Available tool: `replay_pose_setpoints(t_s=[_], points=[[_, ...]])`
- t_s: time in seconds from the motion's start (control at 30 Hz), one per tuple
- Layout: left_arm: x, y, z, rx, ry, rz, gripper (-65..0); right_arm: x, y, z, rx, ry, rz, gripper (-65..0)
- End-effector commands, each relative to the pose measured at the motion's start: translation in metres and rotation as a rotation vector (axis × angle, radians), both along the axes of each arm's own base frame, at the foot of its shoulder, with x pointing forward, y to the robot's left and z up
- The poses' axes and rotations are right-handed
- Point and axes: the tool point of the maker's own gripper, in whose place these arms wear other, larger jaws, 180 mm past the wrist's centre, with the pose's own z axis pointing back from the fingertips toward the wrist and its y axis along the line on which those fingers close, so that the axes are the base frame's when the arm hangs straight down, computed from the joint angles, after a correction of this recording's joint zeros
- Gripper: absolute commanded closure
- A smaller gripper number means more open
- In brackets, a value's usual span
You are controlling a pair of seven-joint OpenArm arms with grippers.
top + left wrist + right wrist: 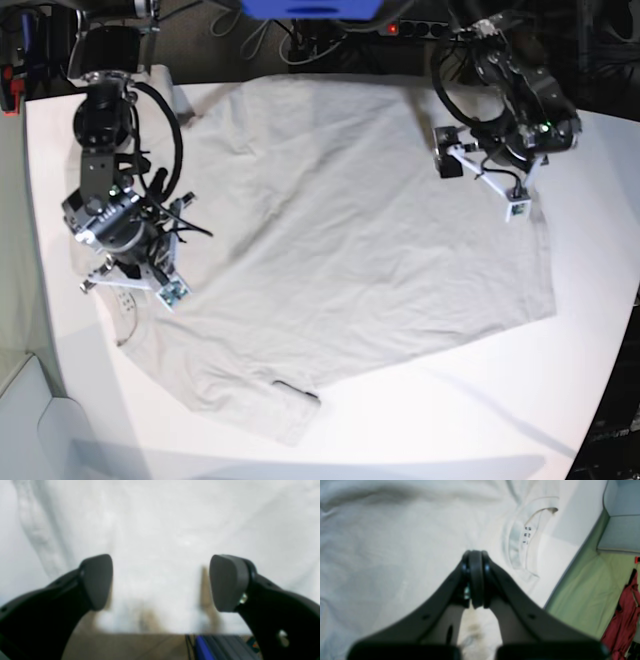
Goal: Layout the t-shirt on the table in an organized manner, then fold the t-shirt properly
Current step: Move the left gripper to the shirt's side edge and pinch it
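Note:
The light grey-beige t-shirt lies spread across the white table, with its neck at the left and one sleeve towards the front. My left gripper hangs open over the shirt's back right part. In the left wrist view its jaws stand wide apart above the cloth, with nothing between them. My right gripper is shut, just beside the collar. The right wrist view shows its pads pressed together above the shirt; the collar with its label lies to their right. No cloth shows between the pads.
Cables and a power strip run along the table's back edge beside a blue object. Past the left table edge are green floor, a red fabric item and a grey-white block. A blue-and-grey rail sits past the table's back edge.

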Motion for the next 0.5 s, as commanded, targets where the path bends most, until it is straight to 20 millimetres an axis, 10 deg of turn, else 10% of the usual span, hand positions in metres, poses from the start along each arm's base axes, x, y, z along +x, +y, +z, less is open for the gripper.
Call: replay_pose_setpoints(t_s=[0.0, 0.27, 0.47], points=[[0.008, 0.005, 0.001, 0.018, -0.024, 0.009, -59.7, 0.008, -0.001, 0.014, -0.005, -0.044, 0.009, 0.0], [0.027, 0.018, -0.058, 0.047, 0.03, 0.027, -59.6, 0.008, -0.003, 0.014, -0.008, -0.044, 0.007, 0.0], [0.077, 0.041, -0.052, 0.003, -0.009, 0.088, -59.6, 0.001, -0.011, 0.008, -0.035, -0.024, 0.01, 0.0]])
